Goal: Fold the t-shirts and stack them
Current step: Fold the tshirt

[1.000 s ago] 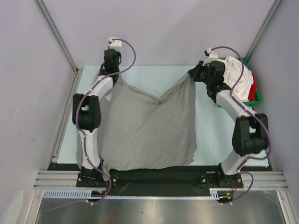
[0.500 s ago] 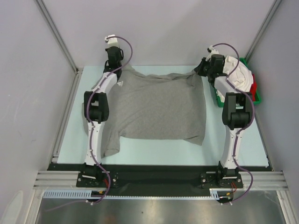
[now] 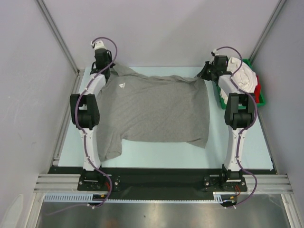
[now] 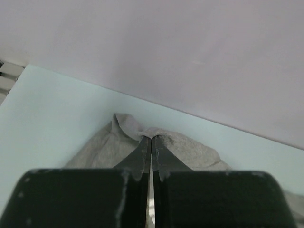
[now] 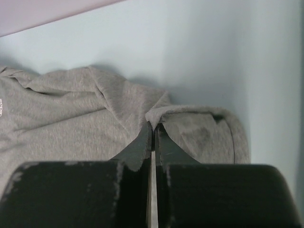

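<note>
The left gripper (image 3: pixel 103 71) is clenched on a pinch of grey cloth at the far left corner of the grey t-shirt (image 3: pixel 156 107). In the left wrist view its fingertips (image 4: pixel 145 142) press together on a small raised fold.

The shirt lies spread almost flat on the pale table (image 3: pixel 156 149), between the two arms. It is heather grey, with a small white logo (image 3: pixel 122 85) near the far left and one sleeve reaching toward the near edge. The left arm covers the shirt's left edge, so its neck cannot be made out.

The right gripper (image 3: pixel 202 75) is clamped on the far right corner, and the cloth bunches around its tips.

At the far right a green tray (image 3: pixel 220 99) holds a heap of white shirts (image 3: pixel 242 73) and a sliver of a red shirt (image 3: pixel 258 90). The right arm crosses the tray. There is one grey shirt and one red; the white ones cannot be counted.
</note>
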